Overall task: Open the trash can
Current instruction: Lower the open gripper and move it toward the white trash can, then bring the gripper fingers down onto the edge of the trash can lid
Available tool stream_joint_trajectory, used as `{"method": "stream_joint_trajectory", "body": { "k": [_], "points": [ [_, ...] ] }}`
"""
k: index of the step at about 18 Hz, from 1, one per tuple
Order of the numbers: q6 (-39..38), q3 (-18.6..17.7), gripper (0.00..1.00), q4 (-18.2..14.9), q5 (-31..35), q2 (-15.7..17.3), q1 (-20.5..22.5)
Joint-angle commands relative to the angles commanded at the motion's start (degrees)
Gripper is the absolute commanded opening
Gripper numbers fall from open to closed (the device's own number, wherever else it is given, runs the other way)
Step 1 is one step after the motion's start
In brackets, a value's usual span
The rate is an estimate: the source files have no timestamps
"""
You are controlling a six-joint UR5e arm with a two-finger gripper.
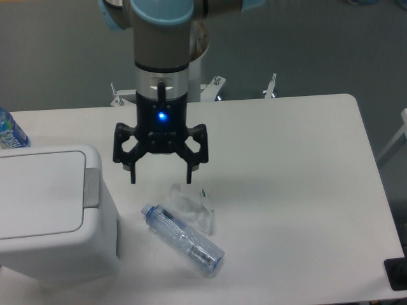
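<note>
The trash can (51,216) is a large boxy white bin at the left edge of the table. Its flat inset lid (39,194) lies shut, with a small grey push tab (92,188) on its right side. My gripper (161,173) hangs above the table to the right of the bin, fingers pointing down and spread wide, holding nothing. Its left fingertip (133,176) is a short way right of the grey tab and apart from it.
A clear plastic bottle with a blue cap (183,239) lies on the table below the gripper, beside a crumpled clear plastic piece (191,204). Another bottle with a blue label (9,131) stands at the far left edge. The white table (299,190) ends at the right.
</note>
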Motion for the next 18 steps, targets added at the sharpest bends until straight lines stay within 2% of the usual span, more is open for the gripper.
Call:
{"method": "stream_joint_trajectory", "body": {
  "k": [18],
  "points": [
    [-1.85,-0.18,1.00,0.09,0.09,-0.97,-3.35]
  ]
}}
